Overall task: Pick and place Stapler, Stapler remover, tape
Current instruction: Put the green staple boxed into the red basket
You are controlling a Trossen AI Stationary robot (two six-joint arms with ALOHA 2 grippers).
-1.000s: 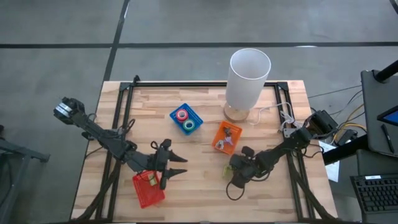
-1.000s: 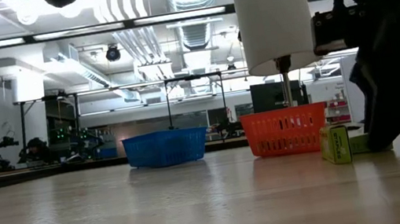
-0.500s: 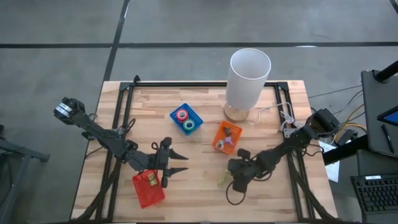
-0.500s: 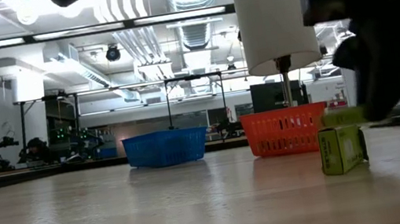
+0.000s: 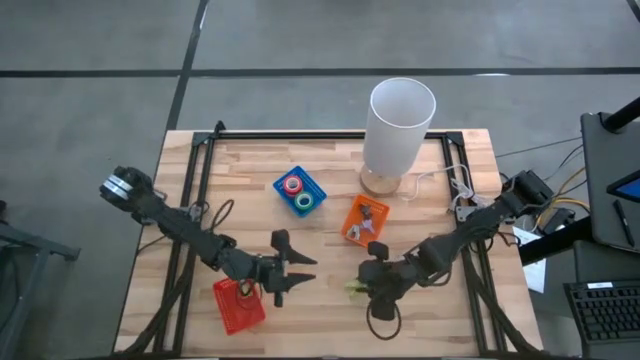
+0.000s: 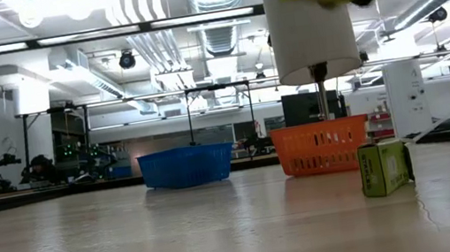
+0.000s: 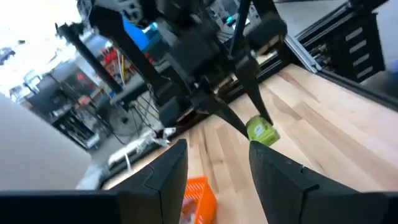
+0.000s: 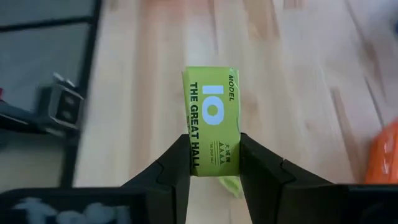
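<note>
We see a pale wooden table [image 5: 330, 320] carrying a blue tray [image 5: 300, 193], an orange tray [image 5: 364, 221], a red tray [image 5: 238, 305] and a white lamp [image 5: 398, 130].

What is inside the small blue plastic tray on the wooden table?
The blue tray holds two tape rolls, one red and one green-faced. Whatever lies under the rolls is covered.

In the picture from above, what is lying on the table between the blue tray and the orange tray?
Nothing: in the high view only bare wood of the table lies between the blue tray and the orange tray.
</note>
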